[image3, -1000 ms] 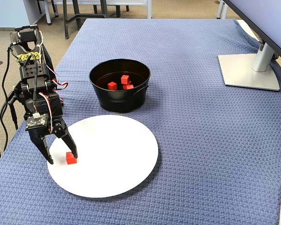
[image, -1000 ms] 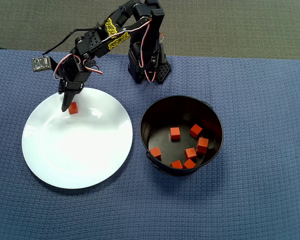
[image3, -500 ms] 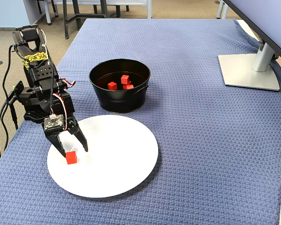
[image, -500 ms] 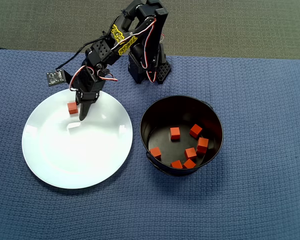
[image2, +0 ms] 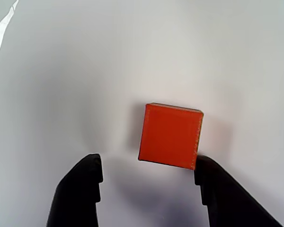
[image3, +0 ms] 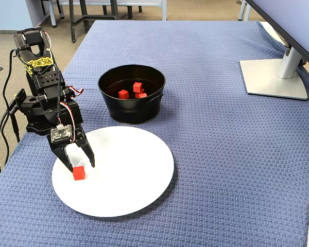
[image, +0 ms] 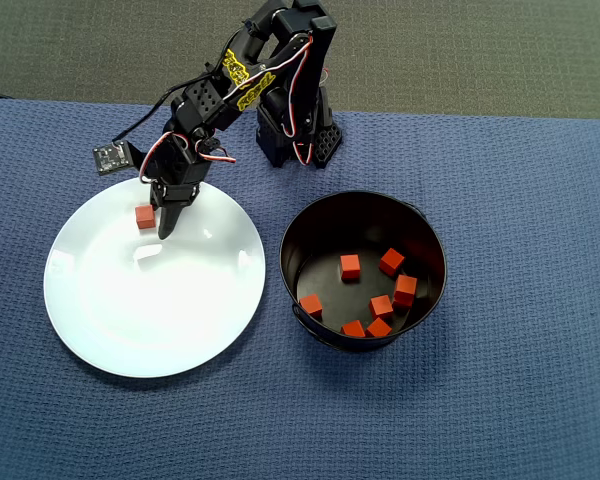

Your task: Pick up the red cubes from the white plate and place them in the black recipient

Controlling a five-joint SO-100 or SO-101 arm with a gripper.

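Fingers (image2: 146, 182): I see them partly open and holding nothing; in the wrist view the two dark tips sit at the bottom edge, the left fingertip (image2: 85, 177) well clear of the cube, the right one just at its lower right corner.
Last cube on plate (image: 145, 216): I find one red cube resting flat on the white plate, at its upper middle part in the overhead view, just beside the lowered tips.
White plate (image: 180, 320): lies on the surface left of the pot in the overhead view, close to it but apart.
Black recipient (image: 325, 215): stands upright on the surface; I count seven red cubes (image: 380, 305) loose on its floor in the overhead view.
Surface (image: 500, 400): blue woven cloth.
Monitor stand (image3: 275, 77): at the far right in the fixed view.
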